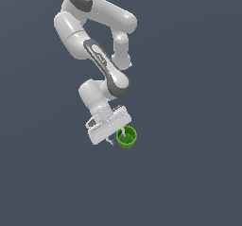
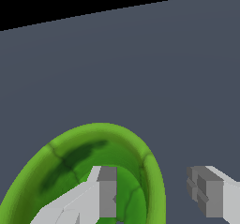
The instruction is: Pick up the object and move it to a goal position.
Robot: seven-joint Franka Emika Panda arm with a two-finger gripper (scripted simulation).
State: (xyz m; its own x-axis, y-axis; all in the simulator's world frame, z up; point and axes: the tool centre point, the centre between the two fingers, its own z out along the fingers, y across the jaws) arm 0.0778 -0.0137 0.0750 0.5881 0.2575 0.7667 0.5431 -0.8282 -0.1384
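1. The gripper [image 2: 157, 197] is spread, grasping nothing: one finger [image 2: 105, 195] reaches inside the green cup [image 2: 70, 157], the other stands outside, so the jaws straddle its wall
2. The cup [image 1: 126, 137] stands on the grey floor [image 1: 189, 173], under the hand, towards the exterior view's right
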